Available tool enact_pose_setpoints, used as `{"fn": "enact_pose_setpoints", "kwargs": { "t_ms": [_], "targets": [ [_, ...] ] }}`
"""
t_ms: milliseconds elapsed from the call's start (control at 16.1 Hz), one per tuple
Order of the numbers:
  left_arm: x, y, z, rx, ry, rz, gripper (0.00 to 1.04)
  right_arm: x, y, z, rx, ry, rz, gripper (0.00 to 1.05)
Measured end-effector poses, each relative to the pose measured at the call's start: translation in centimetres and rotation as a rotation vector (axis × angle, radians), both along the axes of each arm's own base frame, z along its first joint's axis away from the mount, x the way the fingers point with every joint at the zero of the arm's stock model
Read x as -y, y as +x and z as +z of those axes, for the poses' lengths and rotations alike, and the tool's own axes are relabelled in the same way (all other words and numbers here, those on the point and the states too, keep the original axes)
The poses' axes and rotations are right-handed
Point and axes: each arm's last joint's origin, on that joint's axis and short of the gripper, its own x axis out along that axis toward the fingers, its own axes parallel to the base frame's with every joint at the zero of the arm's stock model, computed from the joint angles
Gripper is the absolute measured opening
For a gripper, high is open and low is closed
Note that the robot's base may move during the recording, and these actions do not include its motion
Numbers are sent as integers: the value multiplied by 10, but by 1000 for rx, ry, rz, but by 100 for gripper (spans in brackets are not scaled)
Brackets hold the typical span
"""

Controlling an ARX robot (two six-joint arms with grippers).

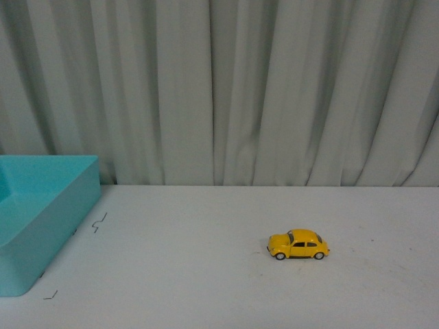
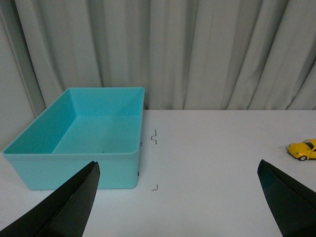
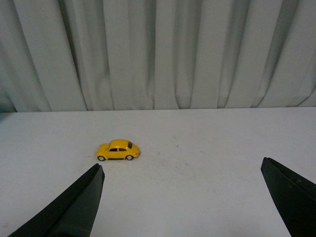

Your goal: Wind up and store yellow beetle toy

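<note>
The yellow beetle toy [image 1: 298,245] stands on its wheels on the white table, right of centre, side-on with its nose to the left. It also shows in the right wrist view [image 3: 118,150] and at the edge of the left wrist view [image 2: 302,149]. Neither arm shows in the front view. My left gripper [image 2: 177,170] is open and empty, with the toy well beyond one black fingertip [image 2: 274,177]. My right gripper [image 3: 181,170] is open and empty, with the toy a little ahead of one black fingertip [image 3: 91,185].
A turquoise open bin [image 1: 48,219] stands empty at the table's left edge; it also shows in the left wrist view [image 2: 79,170]. Small black corner marks [image 1: 100,222] lie on the table beside it. A grey pleated curtain [image 1: 226,89] hangs behind the table.
</note>
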Motion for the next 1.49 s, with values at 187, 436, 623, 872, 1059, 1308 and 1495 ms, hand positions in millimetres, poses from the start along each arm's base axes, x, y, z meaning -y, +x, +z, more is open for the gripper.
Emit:
{"fn": "enact_pose_setpoints", "kwargs": {
  "t_ms": [187,436,623,872,1059,1308,1495],
  "targets": [
    [0,0,0,0,0,0,98,0,0,0,0,0,0,98],
    [0,0,0,0,0,0,98,0,0,0,0,0,0,98],
    [0,0,0,0,0,0,98,0,0,0,0,0,0,98],
    [0,0,0,0,0,0,98,0,0,0,0,0,0,98],
    [0,0,0,0,0,0,98,0,0,0,0,0,0,98],
    [0,0,0,0,0,0,98,0,0,0,0,0,0,98],
    [0,0,0,0,0,0,98,0,0,0,0,0,0,98]
  ]
}}
